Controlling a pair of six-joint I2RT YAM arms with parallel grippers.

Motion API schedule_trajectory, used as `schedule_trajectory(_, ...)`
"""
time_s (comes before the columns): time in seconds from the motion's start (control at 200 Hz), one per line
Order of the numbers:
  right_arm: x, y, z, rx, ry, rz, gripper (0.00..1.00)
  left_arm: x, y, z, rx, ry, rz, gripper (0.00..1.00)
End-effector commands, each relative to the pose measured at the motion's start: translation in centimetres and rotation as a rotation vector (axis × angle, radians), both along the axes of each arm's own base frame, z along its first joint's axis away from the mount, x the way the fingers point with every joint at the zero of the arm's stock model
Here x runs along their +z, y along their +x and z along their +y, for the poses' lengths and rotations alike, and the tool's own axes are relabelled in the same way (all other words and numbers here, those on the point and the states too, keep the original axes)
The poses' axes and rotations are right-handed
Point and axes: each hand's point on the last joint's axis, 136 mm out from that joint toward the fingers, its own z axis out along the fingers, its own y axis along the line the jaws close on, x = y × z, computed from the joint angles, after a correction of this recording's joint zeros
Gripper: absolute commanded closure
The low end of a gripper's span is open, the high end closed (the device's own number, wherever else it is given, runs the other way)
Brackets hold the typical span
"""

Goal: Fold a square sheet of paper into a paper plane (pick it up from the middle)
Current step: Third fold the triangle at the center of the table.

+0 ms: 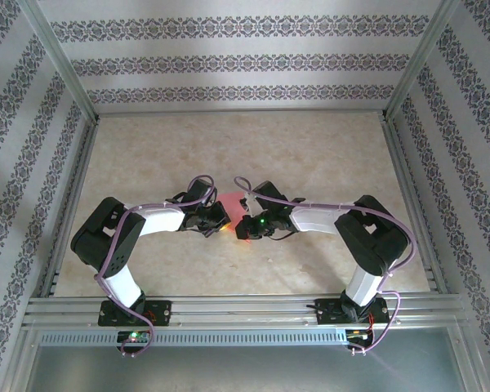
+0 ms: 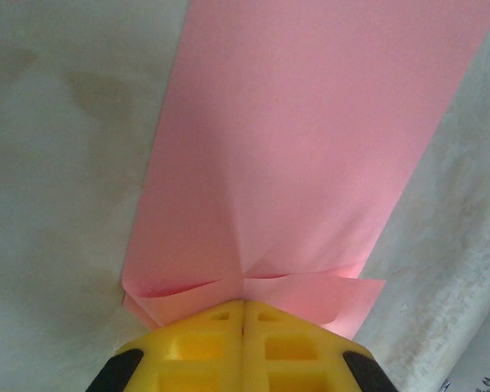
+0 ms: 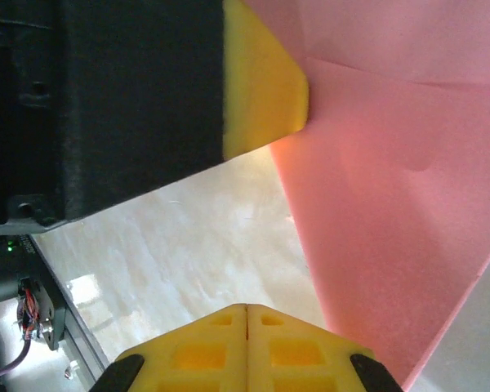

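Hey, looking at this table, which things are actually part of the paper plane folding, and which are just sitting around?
Part of the job:
pink paper sheet, already creased
left pincer, shut on the sheet's edge
right pincer, shut beside the sheet, nothing between its fingers

Just there:
tabletop
patterned walls
metal frame rail

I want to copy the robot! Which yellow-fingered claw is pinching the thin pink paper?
The left gripper: the thin pink paper sheet puckers at its shut tips. The right gripper is shut empty beside it.
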Motion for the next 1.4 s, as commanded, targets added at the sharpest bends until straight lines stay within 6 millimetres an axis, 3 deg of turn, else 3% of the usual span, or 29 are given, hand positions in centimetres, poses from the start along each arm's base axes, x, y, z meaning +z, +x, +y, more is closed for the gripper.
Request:
schedule_trajectory(0.0,0.5,0.7,0.6,-0.004,0.017,0.003,0.94,-6.1,-4.5,4.0,0.047,0.210,0.193,0.99)
schedule_trajectory(0.375,-2.0,0.5,-0.3,-0.015,-0.025,0.062,0.94,-6.3,-4.7,4.2,0.047,0.215,0.200,0.99)
schedule_trajectory(0.704,-3.0,0.4,-0.8,-0.028,-0.042,0.094,0.94,-6.6,-5.0,4.5,0.051,0.226,0.207,1.00)
schedule_trajectory(1.099,-4.5,-1.8,-2.0,-0.015,-0.053,0.174,0.94,-7.1,-5.4,4.8,0.052,0.244,0.225,1.00)
schedule_trajectory(1.394,-3.9,-3.7,-3.3,0.003,-0.036,0.198,0.94,-7.3,-5.7,5.6,0.057,0.278,0.243,1.00)
